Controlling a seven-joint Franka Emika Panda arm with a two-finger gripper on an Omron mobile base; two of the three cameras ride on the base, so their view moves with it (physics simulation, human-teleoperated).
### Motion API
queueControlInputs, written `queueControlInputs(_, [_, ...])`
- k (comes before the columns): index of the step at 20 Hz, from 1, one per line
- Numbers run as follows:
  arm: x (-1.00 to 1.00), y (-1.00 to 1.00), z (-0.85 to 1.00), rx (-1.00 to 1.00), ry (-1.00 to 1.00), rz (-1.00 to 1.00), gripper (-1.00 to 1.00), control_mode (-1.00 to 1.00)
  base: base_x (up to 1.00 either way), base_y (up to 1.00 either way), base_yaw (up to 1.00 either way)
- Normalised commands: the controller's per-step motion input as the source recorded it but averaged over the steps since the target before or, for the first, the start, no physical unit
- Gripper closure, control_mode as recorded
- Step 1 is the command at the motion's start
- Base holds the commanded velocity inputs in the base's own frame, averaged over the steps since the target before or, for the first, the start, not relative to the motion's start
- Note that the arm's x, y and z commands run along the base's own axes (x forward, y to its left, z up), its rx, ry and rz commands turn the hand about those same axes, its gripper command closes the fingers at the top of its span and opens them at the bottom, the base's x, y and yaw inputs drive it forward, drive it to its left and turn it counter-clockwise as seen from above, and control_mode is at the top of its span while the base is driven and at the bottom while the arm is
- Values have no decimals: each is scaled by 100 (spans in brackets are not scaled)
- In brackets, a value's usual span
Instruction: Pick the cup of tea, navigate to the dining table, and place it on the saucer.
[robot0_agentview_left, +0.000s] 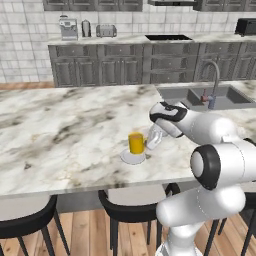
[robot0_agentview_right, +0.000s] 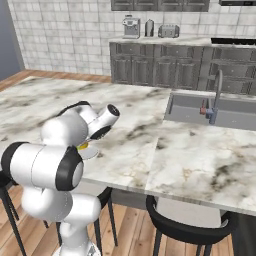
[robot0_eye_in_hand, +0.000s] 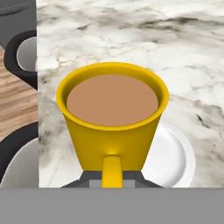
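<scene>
White arm, glossy rounded links, bulbous shells. Black bands ring each joint, dark end caps on big cylinders. Hand section white with black collar near wrist. Gripper pale grey-white, small dark finger tips.

cup of tea held above saucer near dining table front edge.

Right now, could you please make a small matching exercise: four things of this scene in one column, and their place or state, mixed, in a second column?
Things:
1. cup of tea
2. saucer
3. hand
4. faucet

Places or states:
A. shut on the yellow handle
B. at the sink
C. under the cup, on the marble dining table
D. filled with brown liquid

Pairs: 1-D, 2-C, 3-A, 4-B
</scene>
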Motion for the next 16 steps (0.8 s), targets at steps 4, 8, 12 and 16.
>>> queueControlInputs(4, [3,20,-22,0,-2,0,100,-100,0,0,0])
queueControlInputs(8, [20,6,-42,0,0,0,100,-100,0,0,0])
queueControlInputs(12, [7,0,-45,0,0,0,100,-100,0,0,0])
queueControlInputs(16, [9,-4,-14,0,0,0,100,-100,0,0,0])
